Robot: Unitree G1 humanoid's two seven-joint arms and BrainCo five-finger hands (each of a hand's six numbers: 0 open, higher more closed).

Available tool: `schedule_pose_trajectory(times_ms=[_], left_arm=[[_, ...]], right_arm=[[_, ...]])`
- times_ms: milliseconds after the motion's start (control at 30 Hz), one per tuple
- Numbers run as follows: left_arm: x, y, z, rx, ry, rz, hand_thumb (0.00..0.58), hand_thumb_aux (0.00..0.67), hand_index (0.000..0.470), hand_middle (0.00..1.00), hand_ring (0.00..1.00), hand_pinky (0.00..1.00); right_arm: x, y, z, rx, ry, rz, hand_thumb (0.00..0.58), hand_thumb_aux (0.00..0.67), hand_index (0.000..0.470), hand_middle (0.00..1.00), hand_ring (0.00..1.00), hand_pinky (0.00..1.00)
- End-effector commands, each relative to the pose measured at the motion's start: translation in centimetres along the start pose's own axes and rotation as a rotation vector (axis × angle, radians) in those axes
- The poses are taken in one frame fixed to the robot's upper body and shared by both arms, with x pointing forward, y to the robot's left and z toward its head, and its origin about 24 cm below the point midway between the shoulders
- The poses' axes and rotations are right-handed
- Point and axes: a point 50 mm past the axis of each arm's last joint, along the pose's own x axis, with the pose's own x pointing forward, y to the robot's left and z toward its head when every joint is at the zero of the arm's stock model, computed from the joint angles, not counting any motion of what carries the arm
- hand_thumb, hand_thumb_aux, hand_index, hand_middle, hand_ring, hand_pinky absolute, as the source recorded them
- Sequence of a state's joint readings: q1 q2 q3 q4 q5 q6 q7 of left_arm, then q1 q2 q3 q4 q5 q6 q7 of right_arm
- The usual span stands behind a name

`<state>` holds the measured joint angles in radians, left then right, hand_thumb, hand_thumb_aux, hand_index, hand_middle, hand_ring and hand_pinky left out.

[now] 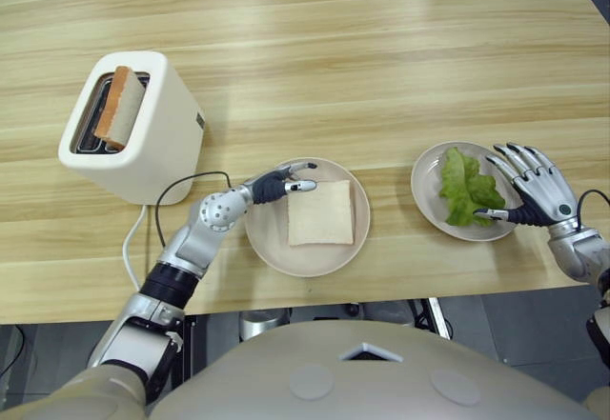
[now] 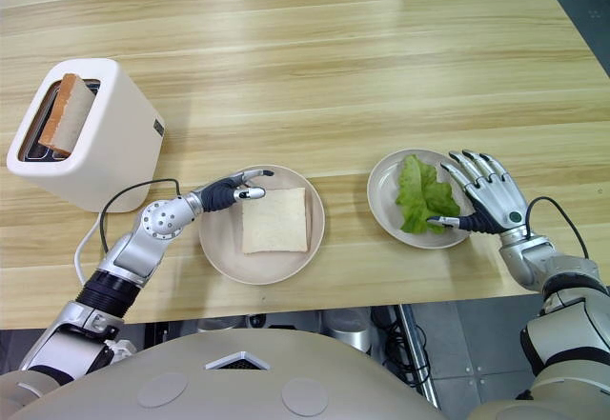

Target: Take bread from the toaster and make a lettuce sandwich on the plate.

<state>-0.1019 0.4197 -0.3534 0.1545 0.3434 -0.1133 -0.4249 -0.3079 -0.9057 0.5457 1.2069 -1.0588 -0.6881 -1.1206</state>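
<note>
So here's the setup on the wooden bench (image 1: 334,58): the white toaster (image 1: 143,144) sits over on the left, with one browned toast slice (image 1: 119,106) sticking up out of a slot, leaning a bit. Its cord (image 1: 172,190) loops down past the front of it toward the bench edge.

In the middle near the front edge there's a round plate (image 1: 272,249) with one pale bread slice (image 1: 321,212) lying flat on it, slightly right of centre. The left robot hand (image 1: 276,186) hovers over the plate's upper-left rim, fingers stretched out and a little apart, tips just beside the top-left corner of the bread slice, pinching nothing.

Off to the right is a second small plate (image 1: 426,174) with the lettuce (image 1: 464,188) lying on it, a ruffled green leaf. The right robot hand (image 1: 536,190) is at that plate's right edge, fingers fanned out wide, thumb pointing in toward the leaf's lower edge. Can't tell if the thumb actually touches it, but nothing is gripped.
</note>
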Motion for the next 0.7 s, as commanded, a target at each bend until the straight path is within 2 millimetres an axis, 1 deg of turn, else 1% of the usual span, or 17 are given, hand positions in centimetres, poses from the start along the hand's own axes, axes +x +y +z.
schedule_pose_trajectory(times_ms=[33,133,167,200,233,267,300,333,367,400,433,467,533,567,700], left_arm=[[-0.5,1.2,-0.2,0.073,0.027,0.057,0.0,0.0,0.0,1.0,1.0,1.0],[-1.0,2.2,-0.1,0.142,0.044,0.101,0.0,0.0,0.0,1.0,1.0,1.0],[-1.2,2.4,0.0,0.152,0.042,0.114,0.0,0.0,0.0,1.0,1.0,1.0],[-1.4,2.6,0.2,0.16,0.038,0.125,0.0,0.0,0.0,1.0,1.0,1.0],[-1.6,2.8,0.4,0.169,0.034,0.136,0.0,0.0,0.0,1.0,1.0,1.0],[-1.8,3.0,0.6,0.177,0.032,0.148,0.0,0.0,0.0,1.0,1.0,1.0],[-2.0,3.2,0.7,0.186,0.032,0.159,0.0,0.0,0.0,1.0,1.0,1.0],[-2.1,3.3,0.8,0.194,0.034,0.169,0.0,0.0,0.0,1.0,1.0,1.0],[-2.2,3.4,0.9,0.2,0.036,0.175,0.0,0.0,0.0,1.0,1.0,1.0],[-2.3,3.5,1.0,0.206,0.037,0.18,0.0,0.0,0.0,1.0,1.0,1.0],[-2.3,3.5,1.0,0.209,0.037,0.183,0.0,0.0,0.0,1.0,1.0,1.0],[-2.3,3.5,1.0,0.211,0.038,0.184,0.0,0.0,0.0,1.0,1.0,1.0],[-2.3,3.4,1.1,0.208,0.036,0.185,0.0,0.0,0.0,1.0,1.0,1.0],[-2.3,3.3,1.1,0.207,0.036,0.184,0.0,0.0,0.0,1.0,1.0,1.0],[-2.1,3.1,1.1,0.201,0.036,0.176,0.0,0.0,0.0,1.0,1.0,1.0]], right_arm=[[0.2,0.5,0.5,0.018,-0.011,0.029,0.0,0.0,0.0,0.0,0.0,0.0],[0.2,0.6,0.7,0.021,-0.022,0.036,0.0,0.0,0.0,0.0,0.0,0.0],[0.2,0.6,0.7,0.021,-0.023,0.037,0.053,0.032,0.022,0.0,0.0,0.0],[0.2,0.6,0.7,0.023,-0.024,0.037,0.156,0.097,0.067,0.0,0.0,0.0],[0.2,0.6,0.7,0.024,-0.025,0.038,0.334,0.234,0.161,0.0,0.0,0.0],[0.3,0.7,0.8,0.024,-0.026,0.041,0.334,0.234,0.161,0.0,0.0,0.0],[0.3,0.7,0.8,0.024,-0.027,0.044,0.438,0.339,0.233,0.0,0.0,0.0],[0.3,0.8,0.8,0.023,-0.027,0.046,0.511,0.439,0.301,0.0,0.0,0.0],[0.3,0.8,0.9,0.023,-0.028,0.048,0.562,0.552,0.379,0.0,0.0,0.0],[0.3,0.8,0.9,0.023,-0.029,0.048,0.562,0.552,0.379,0.0,0.0,0.0],[0.3,0.8,0.9,0.024,-0.03,0.048,0.579,0.649,0.446,0.0,0.0,0.0],[0.3,0.8,0.9,0.024,-0.031,0.049,0.58,0.67,0.46,0.0,0.0,0.0],[0.3,0.8,0.9,0.025,-0.032,0.05,0.58,0.67,0.46,0.0,0.0,0.0],[0.3,0.8,1.0,0.027,-0.033,0.052,0.58,0.657,0.451,0.0,0.0,0.0],[0.4,0.9,1.2,0.044,-0.03,0.049,0.58,0.67,0.46,0.0,0.0,0.0]])
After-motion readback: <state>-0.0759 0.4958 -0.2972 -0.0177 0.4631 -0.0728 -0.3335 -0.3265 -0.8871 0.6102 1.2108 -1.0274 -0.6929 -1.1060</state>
